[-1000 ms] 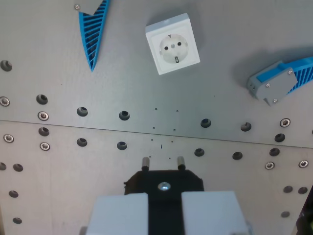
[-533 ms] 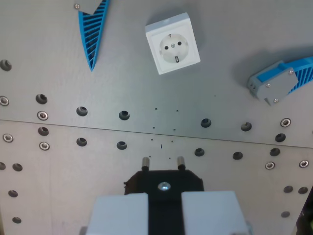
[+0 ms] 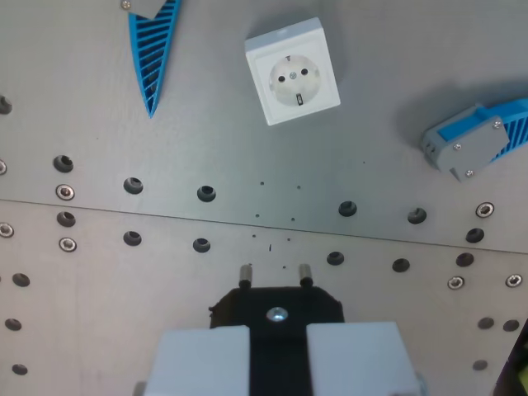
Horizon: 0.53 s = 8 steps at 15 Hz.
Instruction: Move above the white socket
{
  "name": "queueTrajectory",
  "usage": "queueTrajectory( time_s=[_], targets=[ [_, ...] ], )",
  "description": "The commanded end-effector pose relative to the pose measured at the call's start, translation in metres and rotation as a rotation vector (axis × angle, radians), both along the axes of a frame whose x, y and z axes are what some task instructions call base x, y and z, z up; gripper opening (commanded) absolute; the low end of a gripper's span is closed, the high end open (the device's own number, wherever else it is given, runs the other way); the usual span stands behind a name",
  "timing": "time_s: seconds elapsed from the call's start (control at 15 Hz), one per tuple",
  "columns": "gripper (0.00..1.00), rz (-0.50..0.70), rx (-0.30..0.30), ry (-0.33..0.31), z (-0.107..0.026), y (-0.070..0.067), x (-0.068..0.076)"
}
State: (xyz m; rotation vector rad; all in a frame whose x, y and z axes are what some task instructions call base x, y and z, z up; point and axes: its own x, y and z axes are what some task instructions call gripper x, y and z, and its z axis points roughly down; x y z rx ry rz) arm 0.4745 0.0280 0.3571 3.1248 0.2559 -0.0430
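The white socket (image 3: 291, 72) lies flat on the grey metal plate (image 3: 206, 148) at the top centre of the wrist view, turned slightly, with its two holes facing up. My gripper (image 3: 277, 330) is at the bottom centre, shut on a black plug (image 3: 277, 307) whose two metal pins (image 3: 245, 273) point toward the socket. The plug's pins are well below the socket in the picture, with a row of plate holes between them. The light grey fingers (image 3: 206, 359) fill the bottom edge.
A blue ribbed wedge (image 3: 152, 49) lies at the upper left. A blue and grey clip part (image 3: 474, 139) lies at the right edge. Rows of bolt holes (image 3: 206, 193) and a plate seam (image 3: 124, 212) cross the middle.
The whole scene has spread outward slightly, the left holes sliding left and the socket looking a touch larger: the camera has moved a little closer. The plug stays held.
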Motion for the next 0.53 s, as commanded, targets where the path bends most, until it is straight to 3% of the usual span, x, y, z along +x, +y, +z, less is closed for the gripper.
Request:
queueTrajectory(
  time_s=[0.07,0.53],
  targets=[
    [0.0,0.06,0.012,-0.086,-0.016,-0.004,-0.003],
    [0.0,0.111,0.013,-0.079,-0.049,-0.009,-0.003]
  ],
)
